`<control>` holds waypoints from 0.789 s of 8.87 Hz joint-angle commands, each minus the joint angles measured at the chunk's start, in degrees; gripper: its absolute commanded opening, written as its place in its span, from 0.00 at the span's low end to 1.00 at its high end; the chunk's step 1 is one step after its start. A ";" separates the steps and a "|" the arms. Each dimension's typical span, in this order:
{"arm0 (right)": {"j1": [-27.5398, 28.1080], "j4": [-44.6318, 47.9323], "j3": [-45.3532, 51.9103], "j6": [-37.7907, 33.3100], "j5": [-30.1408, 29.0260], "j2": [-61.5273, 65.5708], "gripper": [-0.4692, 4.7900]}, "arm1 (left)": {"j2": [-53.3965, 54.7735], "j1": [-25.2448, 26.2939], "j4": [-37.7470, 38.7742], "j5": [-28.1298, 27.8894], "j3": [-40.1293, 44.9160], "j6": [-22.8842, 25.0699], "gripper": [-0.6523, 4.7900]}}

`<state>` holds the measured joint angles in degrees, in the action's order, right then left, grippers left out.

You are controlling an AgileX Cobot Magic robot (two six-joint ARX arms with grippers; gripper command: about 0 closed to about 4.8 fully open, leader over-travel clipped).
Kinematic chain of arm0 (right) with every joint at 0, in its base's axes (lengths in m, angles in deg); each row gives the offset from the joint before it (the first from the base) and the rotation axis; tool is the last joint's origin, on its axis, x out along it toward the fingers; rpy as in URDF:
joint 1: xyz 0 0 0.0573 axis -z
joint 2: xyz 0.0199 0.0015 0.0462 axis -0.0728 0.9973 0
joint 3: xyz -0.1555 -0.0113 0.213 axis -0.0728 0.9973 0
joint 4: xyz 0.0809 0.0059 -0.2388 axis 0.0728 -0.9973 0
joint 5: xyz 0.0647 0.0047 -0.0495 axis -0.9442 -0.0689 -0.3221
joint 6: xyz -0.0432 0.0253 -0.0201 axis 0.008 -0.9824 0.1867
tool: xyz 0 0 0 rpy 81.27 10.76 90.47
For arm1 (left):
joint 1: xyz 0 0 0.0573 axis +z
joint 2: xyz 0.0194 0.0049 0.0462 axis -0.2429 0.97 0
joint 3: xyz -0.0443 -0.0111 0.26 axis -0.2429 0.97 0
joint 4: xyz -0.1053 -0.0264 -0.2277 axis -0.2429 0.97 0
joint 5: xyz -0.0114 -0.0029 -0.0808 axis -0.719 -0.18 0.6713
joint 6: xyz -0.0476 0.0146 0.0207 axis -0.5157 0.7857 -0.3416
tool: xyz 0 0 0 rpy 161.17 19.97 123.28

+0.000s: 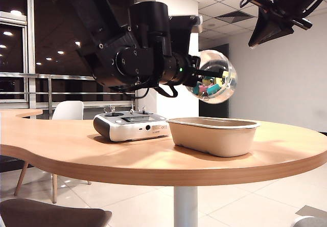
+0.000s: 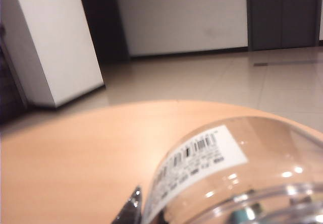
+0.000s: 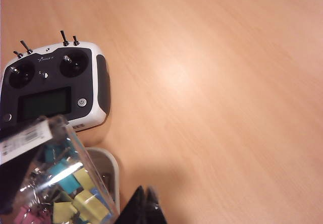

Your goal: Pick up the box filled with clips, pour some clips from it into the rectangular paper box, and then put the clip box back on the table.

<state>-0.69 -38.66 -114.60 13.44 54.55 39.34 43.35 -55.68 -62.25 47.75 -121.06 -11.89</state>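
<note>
Left gripper [image 1: 204,77] is up in the air over the table [image 1: 76,145], its 2 fingers clamped on the box filled with clips [image 1: 213,76], which lies tipped on its side directly above the rectangular paper box [image 1: 213,135]. Clips [image 1: 210,88] sit heaped inside the clear wall, teal, yellow and pink. Right gripper [image 3: 145,206] hangs high over the table, fingers pressed together on nothing. The remote controller [image 1: 130,125] rests just beside the paper box.

Light-wood table [image 1: 61,145] bearing remote controller [image 1: 130,126] beside rectangular paper box [image 1: 213,135].
</note>
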 commanded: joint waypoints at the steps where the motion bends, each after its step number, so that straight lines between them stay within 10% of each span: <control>1: 0.00 0.59 -0.15 0.22 -0.31 -0.24 0.08 | -2.38 -0.11 18.62 3.39 -2.84 -21.20 0.11; 4: 0.00 0.50 -0.15 0.22 -0.31 -0.24 0.08 | -2.36 1.14 19.58 8.66 -2.99 -46.07 0.11; 7: 0.00 0.46 -0.15 0.22 -0.31 -0.24 0.08 | -2.38 1.97 19.34 10.86 -3.02 -46.60 0.11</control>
<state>-0.69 -38.68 -114.60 13.44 54.55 39.34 41.53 -53.76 -41.22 58.15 -123.68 -60.02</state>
